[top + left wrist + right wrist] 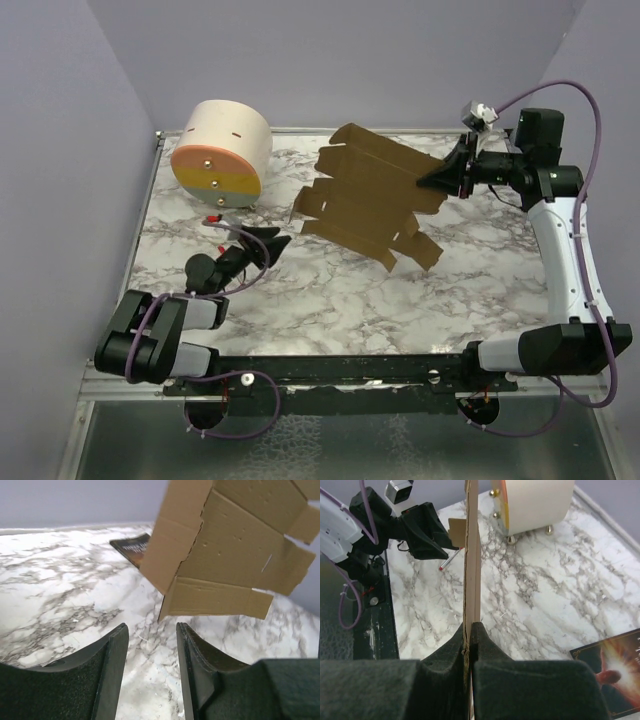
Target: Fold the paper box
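We take the cream cylinder (222, 150), lying on its side on the marble table (330, 290), as our reference.

The paper box (370, 195) is an unfolded brown die-cut sheet. It sits to the right of the cylinder in the overhead view, near it but not touching. The sheet is tilted and appears lifted off the marble.

The right gripper (430, 182) is at the sheet's edge farthest from the cylinder. Its wrist view shows the fingers pressed together on the cardboard, which runs edge-on and upright between them.

The left gripper (275, 238) is on the near side of the cylinder, well above the table. Its fingers stand apart with nothing between them, pointing toward the sheet's lower flaps.

A dark book (132, 547) lies flat on the marble, partly hidden behind the sheet in the left wrist view.
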Motion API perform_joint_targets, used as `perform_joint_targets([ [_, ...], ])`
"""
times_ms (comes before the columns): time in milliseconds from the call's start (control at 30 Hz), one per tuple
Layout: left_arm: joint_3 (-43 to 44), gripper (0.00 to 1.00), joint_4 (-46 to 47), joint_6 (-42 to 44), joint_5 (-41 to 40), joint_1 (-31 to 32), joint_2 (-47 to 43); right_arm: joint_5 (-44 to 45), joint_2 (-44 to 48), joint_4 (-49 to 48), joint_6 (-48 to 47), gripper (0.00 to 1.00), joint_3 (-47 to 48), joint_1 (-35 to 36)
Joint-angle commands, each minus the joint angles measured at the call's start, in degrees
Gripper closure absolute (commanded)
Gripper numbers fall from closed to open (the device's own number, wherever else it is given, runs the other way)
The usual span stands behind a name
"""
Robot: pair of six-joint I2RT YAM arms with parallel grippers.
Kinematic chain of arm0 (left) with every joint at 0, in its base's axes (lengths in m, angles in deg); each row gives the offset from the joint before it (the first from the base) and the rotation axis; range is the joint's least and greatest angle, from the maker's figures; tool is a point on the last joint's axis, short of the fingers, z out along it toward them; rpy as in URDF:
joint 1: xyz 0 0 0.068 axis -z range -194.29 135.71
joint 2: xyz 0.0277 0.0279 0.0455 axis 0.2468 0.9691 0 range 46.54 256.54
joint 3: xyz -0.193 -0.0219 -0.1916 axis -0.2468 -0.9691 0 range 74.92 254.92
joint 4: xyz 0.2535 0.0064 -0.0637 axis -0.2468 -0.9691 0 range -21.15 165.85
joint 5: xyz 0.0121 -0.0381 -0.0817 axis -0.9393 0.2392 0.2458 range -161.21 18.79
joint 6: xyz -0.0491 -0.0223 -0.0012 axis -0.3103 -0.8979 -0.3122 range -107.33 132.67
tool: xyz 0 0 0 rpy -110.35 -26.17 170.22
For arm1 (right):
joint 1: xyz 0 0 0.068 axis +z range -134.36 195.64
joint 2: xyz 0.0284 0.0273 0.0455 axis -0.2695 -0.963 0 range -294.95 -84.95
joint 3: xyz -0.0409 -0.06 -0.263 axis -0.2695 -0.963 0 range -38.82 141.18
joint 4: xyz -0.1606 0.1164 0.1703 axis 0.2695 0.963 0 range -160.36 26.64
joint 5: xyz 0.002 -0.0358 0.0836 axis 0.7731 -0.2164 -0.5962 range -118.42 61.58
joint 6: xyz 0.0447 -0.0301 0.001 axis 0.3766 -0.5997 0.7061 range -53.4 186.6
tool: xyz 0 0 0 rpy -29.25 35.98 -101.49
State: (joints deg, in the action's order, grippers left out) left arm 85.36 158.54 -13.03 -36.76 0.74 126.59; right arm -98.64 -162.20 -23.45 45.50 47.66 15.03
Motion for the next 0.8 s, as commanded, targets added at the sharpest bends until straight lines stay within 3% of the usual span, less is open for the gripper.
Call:
perform_joint_targets([
  [0,-1.8,0.49,2.1,-12.4,2.8,-5.7,-6.9,-0.6,-0.9,4.4,-2.3,0.99,8.8,-0.3],
  [233,0.3,0.32,-6.0,-15.9,-1.2,-9.5,-15.8,-3.1,-4.5,7.9,0.8,0.99,21.5,-0.3],
  [367,5.3,0.32,-12.6,-18.8,-0.6,-11.0,-15.2,-7.2,-5.1,6.4,5.8,0.99,25.6,-0.3],
  [567,9.0,0.34,-3.0,-30.8,0.0,-12.0,-7.2,-11.6,-4.1,0.4,13.3,0.99,26.6,-0.3],
  [767,10.5,0.34,15.8,-41.0,2.4,-12.0,1.0,-14.1,-3.2,-3.3,17.4,0.99,25.5,-0.3],
])
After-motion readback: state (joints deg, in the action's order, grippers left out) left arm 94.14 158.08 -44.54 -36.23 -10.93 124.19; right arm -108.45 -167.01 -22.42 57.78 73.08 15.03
